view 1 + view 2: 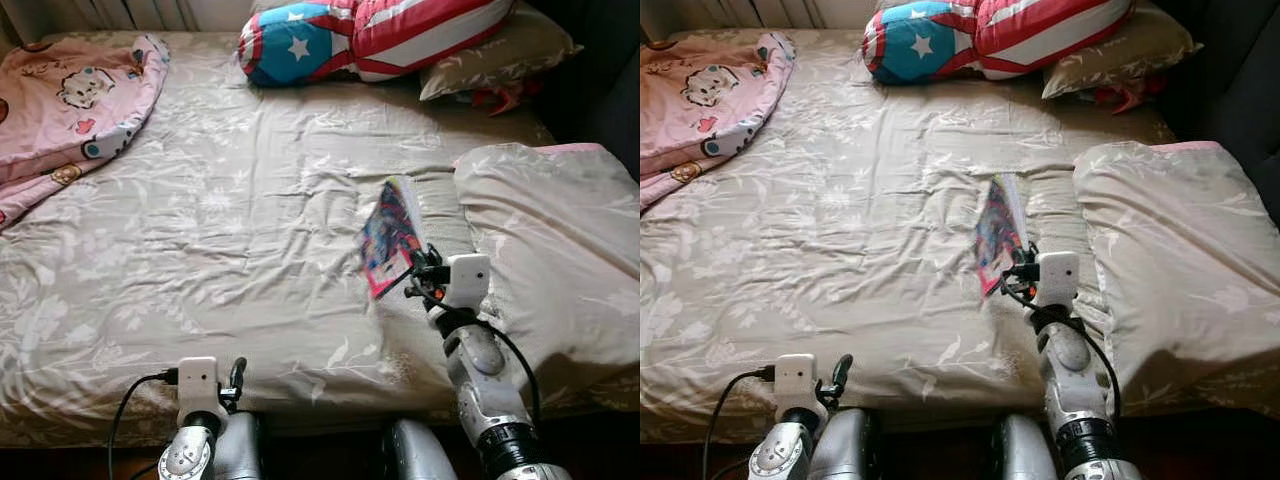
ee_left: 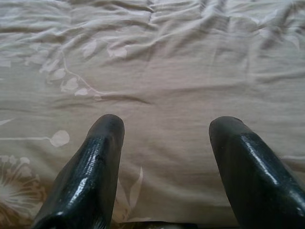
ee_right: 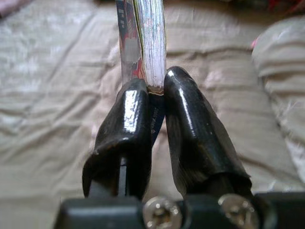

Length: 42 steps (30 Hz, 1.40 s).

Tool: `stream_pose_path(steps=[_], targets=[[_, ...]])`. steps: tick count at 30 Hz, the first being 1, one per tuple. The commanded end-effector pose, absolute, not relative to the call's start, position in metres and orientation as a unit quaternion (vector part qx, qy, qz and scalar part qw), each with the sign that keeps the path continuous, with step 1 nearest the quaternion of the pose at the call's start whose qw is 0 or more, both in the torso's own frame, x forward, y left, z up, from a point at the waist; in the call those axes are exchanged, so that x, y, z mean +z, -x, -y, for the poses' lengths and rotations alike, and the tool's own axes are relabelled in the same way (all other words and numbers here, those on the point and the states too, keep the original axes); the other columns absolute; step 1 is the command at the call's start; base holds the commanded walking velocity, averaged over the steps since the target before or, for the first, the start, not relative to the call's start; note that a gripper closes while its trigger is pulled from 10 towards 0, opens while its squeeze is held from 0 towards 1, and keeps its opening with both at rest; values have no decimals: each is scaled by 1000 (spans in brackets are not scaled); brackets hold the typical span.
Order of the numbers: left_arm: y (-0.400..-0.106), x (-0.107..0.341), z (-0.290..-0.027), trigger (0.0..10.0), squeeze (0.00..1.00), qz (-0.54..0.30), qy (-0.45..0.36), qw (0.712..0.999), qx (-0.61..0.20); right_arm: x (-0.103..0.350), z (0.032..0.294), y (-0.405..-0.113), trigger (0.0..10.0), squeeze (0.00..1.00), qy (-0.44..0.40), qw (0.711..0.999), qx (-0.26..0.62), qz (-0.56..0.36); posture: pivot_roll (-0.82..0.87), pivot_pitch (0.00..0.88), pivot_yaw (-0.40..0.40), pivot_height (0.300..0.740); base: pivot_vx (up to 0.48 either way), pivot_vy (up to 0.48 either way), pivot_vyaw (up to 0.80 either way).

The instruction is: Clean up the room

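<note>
A thin magazine with a colourful cover is held clear of the bed, right of centre in the head views, standing on edge and tilted. It is pinched at its lower corner by the right gripper, whose two black fingers are closed tight on the pages, as is seen close up in the right wrist view, where the magazine's edge rises from between the pads. The silver right arm reaches up from the lower right of the frame.

The bed is covered by a beige sheet with a pale leaf print, creased across the middle. At the right edge of the frame a pillow in the same beige fabric lies beside the raised magazine. In the upper left corner a pink blanket with cartoon figures is spread over the sheet. Along the top of the frame a cushion in red and white stripes with a blue field and white stars is seen, and a second beige pillow lies partly under it.

The left gripper is held low at the lower left, near the front edge of the bed. In the left wrist view its fingers are spread wide apart above the bare sheet, with nothing between them.
</note>
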<state>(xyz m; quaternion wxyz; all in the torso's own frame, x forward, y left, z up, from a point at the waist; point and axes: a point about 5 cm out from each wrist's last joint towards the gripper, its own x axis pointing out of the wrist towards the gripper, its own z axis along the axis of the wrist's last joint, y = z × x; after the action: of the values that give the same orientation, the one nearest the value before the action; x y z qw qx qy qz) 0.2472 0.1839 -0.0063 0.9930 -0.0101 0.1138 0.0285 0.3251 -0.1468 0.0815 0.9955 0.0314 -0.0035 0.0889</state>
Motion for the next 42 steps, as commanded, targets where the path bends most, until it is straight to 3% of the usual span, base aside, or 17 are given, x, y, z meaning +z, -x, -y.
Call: stream_pose_path(steps=[1, 6, 9, 11, 13, 17, 19, 20, 22, 38, 39, 42], targets=[[-241, -12, -185, 10000, 0, -129, 4, 991, 29, 82, 146, -324, 10000, 0, -91, 992, 88, 11, -18, 215, -20, 635, 0, 0, 0], [-241, -12, -185, 10000, 0, -129, 4, 991, 29, 76, 141, -323, 10000, 0, -276, 956, 100, -23, -18, 216, -21, 635, 0, 0, 0], [-241, -12, -185, 10000, 0, -129, 4, 991, 29, 78, 137, -322, 10000, 0, -411, 899, 145, -33, -17, 216, -21, 635, 0, 0, 0], [-241, -12, -185, 10000, 0, -129, 4, 991, 29, 80, 136, -321, 10000, 0, -443, 881, 163, -31, -22, 217, -21, 635, 0, 0, 0], [-241, -12, -185, 10000, 0, -130, 4, 991, 28, 73, 136, -317, 10000, 0, -448, 873, 187, -52, -22, 217, -20, 635, 0, 0, 0], [-241, -12, -184, 10000, 0, -130, 3, 991, 27, 54, 143, -313, 10000, 0, -418, 888, 170, -91, -16, 219, -17, 635, 0, 0, 0], [-241, -12, -185, 10000, 0, -130, 2, 991, 27, 40, 157, -312, 10000, 0, -405, 899, 113, -121, -17, 221, -16, 635, 0, 0, 0], [-241, -12, -186, 10000, 0, -132, 1, 991, 28, 27, 173, -310, 10000, 0, -403, 902, 43, -148, -18, 222, -14, 635, 0, 0, 0], [-240, -13, -187, 10000, 0, -134, 0, 991, 28, 19, 182, -307, 10000, 0, -409, 897, 7, -167, -17, 223, -9, 635, 0, 0, 0], [-242, -13, -190, 10000, 0, -139, -6, 990, 25, 0, 170, -301, 10000, 0, -412, 882, -76, -218, 7, 225, 17, 635, 0, 0, 0], [-242, -13, -191, 10000, 0, -139, -7, 990, 25, 1, 169, -302, 10000, 973, -413, 882, -74, -214, 7, 226, 17, 635, 0, 0, 0], [-241, -14, -191, 10000, 0, -141, -6, 990, 26, 2, 172, -304, 10000, 922, -402, 887, -82, -214, 4, 227, 16, 635, 0, 0, 0]])
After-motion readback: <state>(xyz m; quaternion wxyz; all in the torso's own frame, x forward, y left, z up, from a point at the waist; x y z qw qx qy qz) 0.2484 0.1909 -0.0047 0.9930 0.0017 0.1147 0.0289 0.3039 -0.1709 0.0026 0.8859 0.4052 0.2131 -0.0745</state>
